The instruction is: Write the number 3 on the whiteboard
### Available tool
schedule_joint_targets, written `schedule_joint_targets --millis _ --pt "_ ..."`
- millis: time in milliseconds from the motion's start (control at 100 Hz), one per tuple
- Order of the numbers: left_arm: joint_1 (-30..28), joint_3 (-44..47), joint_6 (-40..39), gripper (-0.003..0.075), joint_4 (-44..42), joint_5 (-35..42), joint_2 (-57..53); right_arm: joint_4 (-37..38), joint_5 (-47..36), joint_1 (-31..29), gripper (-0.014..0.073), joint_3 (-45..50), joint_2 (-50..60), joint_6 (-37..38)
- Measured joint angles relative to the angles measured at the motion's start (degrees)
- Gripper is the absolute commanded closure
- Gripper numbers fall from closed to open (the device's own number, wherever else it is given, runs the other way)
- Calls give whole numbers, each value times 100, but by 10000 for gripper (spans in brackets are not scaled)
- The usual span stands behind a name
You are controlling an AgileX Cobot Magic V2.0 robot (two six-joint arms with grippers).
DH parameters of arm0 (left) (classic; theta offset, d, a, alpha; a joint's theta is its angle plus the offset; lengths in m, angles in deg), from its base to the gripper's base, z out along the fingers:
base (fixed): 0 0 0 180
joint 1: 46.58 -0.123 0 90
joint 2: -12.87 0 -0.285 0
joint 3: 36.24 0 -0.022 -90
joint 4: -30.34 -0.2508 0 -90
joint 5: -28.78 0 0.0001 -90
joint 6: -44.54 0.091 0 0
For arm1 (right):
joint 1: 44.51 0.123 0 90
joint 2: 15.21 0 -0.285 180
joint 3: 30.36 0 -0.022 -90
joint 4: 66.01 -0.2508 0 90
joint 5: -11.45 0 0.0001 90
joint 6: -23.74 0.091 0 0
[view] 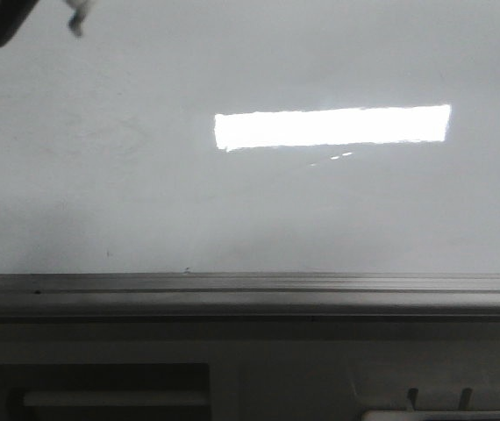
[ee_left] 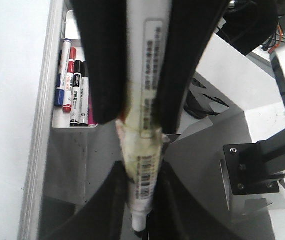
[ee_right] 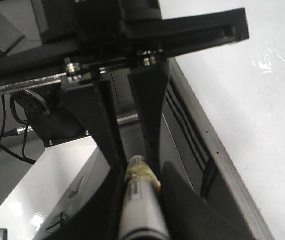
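Note:
The whiteboard [view: 145,175] fills the front view, with its grey edge rail [view: 250,294] along the near side. I see no black marker line of a number 3 on it, only a bright rectangular glare. A white marker pen [ee_left: 145,90] with a barcode and yellowed tape is held by both grippers. My left gripper [ee_left: 142,205] is shut on its barcode end, near the white tip. My right gripper [ee_right: 140,200] is shut on the pen's body [ee_right: 141,205]. In the left wrist view the right gripper's fingers [ee_left: 102,65] clamp the pen further up. The whiteboard also shows in the right wrist view [ee_right: 262,100].
A tray with several spare markers [ee_left: 75,100] sits beside the board's rail in the left wrist view. A dark arm part [view: 0,22] and a small pale tip [view: 76,22] show at the top left corner of the front view. White and black frame parts [ee_left: 252,165] stand nearby.

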Motion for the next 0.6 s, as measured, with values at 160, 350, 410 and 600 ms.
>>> schedule_joint_targets --millis 160,350,410,600 --pt "0 0 -51 504 -27 38 0 28 -1 0 656 0 0 -10" --pt "0 -35 -36 210 11 419 -257 -12 -189 0 655 0 -8 0" --pt "-12 -35 -36 222 24 637 -454 -12 -230 0 655 0 -8 0" --pt "-279 -46 -94 318 -27 1014 -1362 -24 -440 0 654 0 -8 20"
